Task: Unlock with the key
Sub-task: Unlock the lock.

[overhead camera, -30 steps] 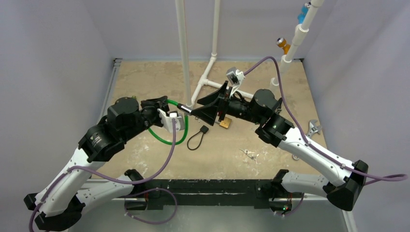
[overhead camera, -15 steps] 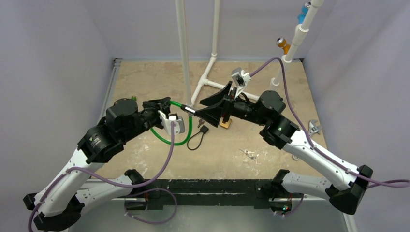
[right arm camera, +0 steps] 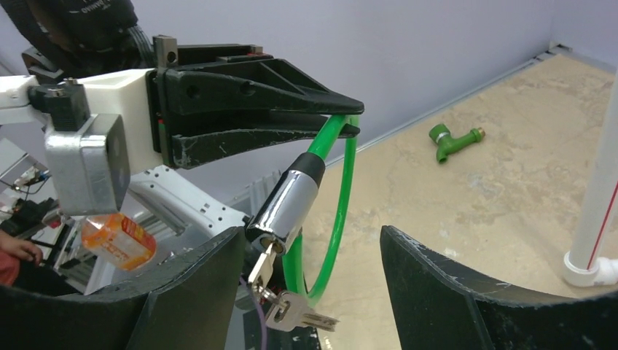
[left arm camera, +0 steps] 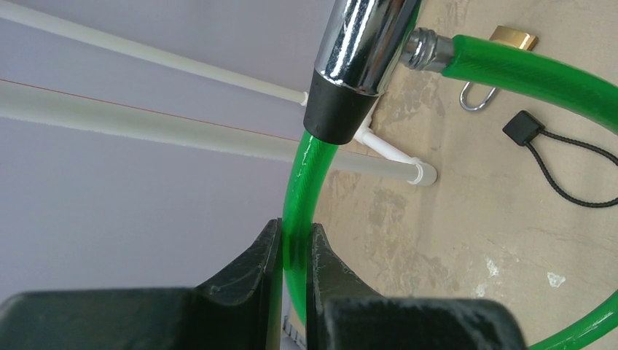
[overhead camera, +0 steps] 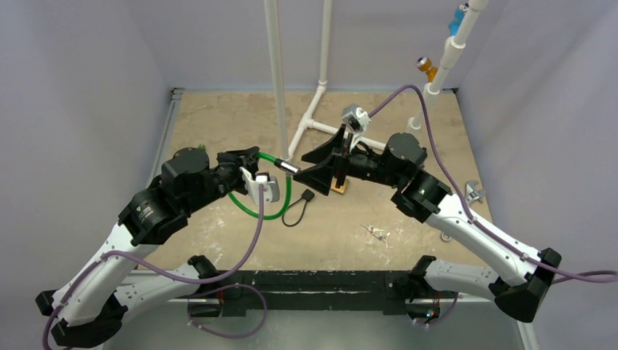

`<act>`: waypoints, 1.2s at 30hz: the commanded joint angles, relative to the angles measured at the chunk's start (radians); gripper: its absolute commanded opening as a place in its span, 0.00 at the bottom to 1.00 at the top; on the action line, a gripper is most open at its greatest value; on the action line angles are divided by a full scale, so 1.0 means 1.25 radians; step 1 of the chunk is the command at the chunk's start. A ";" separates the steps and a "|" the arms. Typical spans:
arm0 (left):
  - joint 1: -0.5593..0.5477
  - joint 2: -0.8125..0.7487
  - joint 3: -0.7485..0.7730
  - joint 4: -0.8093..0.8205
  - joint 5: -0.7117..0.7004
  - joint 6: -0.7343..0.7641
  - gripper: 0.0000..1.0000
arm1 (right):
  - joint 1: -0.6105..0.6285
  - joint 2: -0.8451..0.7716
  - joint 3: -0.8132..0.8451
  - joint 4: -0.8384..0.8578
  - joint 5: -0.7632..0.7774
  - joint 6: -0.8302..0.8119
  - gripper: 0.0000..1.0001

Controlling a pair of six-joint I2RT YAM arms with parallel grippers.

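A green cable lock [overhead camera: 273, 211] hangs in the air. My left gripper [left arm camera: 295, 233] is shut on its green cable [left arm camera: 306, 182], just below the chrome lock cylinder [left arm camera: 357, 44]. In the right wrist view a key [right arm camera: 264, 266] sits in the end of the lock cylinder [right arm camera: 288, 200]. A second key [right arm camera: 299, 313] dangles from its ring. My right gripper [right arm camera: 312, 237] is open and faces that end. The inserted key lies between its fingers, close to the left one, and neither pad is closed on it. From above, the right gripper [overhead camera: 310, 164] meets the cylinder [overhead camera: 288, 167] over mid-table.
A brass padlock [overhead camera: 339, 187] lies below the right gripper, with a black cord loop [overhead camera: 295, 211] beside it. Loose keys [overhead camera: 377, 233] lie nearer the front and a wrench [overhead camera: 474, 193] at the right edge. White pipes [overhead camera: 277, 73] rise at the back. A green valve [right arm camera: 448, 138] lies on the floor.
The left gripper has carried the lock cylinder a little to the right, towards the right gripper. The right wrist has rolled slightly; its jaws stay open.
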 commanded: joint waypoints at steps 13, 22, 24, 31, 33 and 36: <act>-0.003 0.006 0.037 0.078 0.010 0.008 0.00 | -0.003 0.072 0.080 -0.007 -0.014 -0.023 0.09; -0.003 -0.001 0.057 0.040 0.084 -0.079 0.21 | -0.002 0.072 0.088 -0.019 -0.051 -0.052 0.00; -0.002 -0.001 0.061 0.016 0.129 -0.144 0.48 | -0.002 0.074 0.101 -0.034 -0.062 -0.067 0.00; 0.036 0.028 0.061 -0.064 0.361 -0.369 0.99 | -0.002 0.087 0.135 -0.110 -0.072 -0.088 0.00; 0.095 0.047 0.061 -0.065 0.463 -0.442 1.00 | -0.002 0.081 0.133 -0.123 -0.071 -0.091 0.00; 0.189 0.107 0.078 -0.110 0.659 -0.529 1.00 | -0.001 0.081 0.142 -0.150 -0.075 -0.102 0.00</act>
